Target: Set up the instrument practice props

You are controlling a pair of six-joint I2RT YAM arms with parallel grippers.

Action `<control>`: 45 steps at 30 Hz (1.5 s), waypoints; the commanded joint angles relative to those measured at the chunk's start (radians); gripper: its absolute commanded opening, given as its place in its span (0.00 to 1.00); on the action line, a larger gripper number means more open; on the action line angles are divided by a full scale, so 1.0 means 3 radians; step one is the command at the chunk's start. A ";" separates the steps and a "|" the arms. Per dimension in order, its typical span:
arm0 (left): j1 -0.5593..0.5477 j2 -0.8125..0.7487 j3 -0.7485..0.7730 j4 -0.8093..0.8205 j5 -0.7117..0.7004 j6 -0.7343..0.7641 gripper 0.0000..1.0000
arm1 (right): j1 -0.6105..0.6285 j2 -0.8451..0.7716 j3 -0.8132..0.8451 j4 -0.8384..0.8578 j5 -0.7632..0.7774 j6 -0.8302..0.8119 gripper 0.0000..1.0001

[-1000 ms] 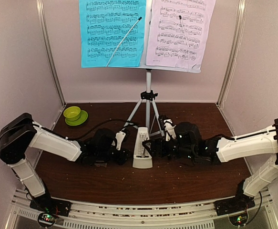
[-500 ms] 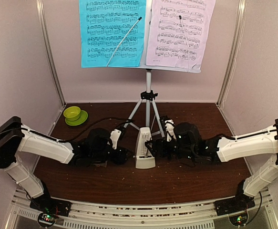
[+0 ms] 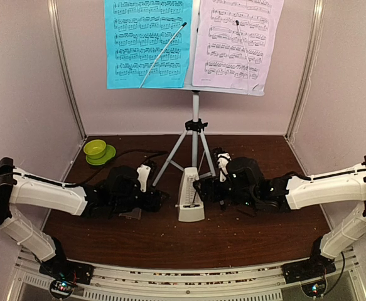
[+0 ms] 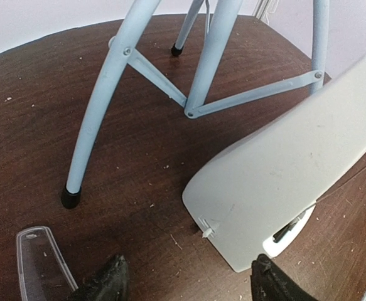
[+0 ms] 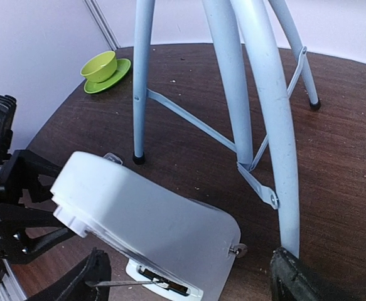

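Observation:
The white music stand (image 3: 195, 88) stands at the back on its silver tripod (image 3: 194, 147) and holds a cyan page (image 3: 146, 42) and a lilac page (image 3: 236, 41). The cream metronome (image 3: 189, 195) stands in front of the tripod with its front open. Its clear cover (image 4: 39, 263) lies flat on the table to its left. My left gripper (image 3: 156, 200) is open and empty, a short way left of the metronome (image 4: 289, 169). My right gripper (image 3: 203, 188) is open, its fingers on either side of the metronome (image 5: 151, 219); I cannot tell if they touch it.
A lime-green bowl (image 3: 95, 148) on a saucer sits at the back left, also in the right wrist view (image 5: 100, 66). Tripod legs (image 4: 98, 106) spread close behind the metronome. Booth walls close in the table on three sides.
My left arm has drawn back to the left, away from the metronome. My right gripper has stayed at the metronome, which has barely shifted.

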 commanded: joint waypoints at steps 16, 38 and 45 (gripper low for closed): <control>0.0020 -0.0276 -0.0044 -0.0219 -0.0272 0.0032 0.71 | -0.0184 -0.0361 -0.0390 -0.0741 0.0644 0.0258 0.88; 0.1433 -0.2173 -0.0439 -0.1417 -0.0375 0.0252 0.92 | -0.0912 -0.1655 -0.0412 -0.1626 0.0338 0.0028 1.00; 0.1713 -0.1942 0.0393 -0.2248 -0.0363 0.0348 0.98 | -0.1306 -0.1850 0.0002 -0.1838 0.0114 -0.0309 1.00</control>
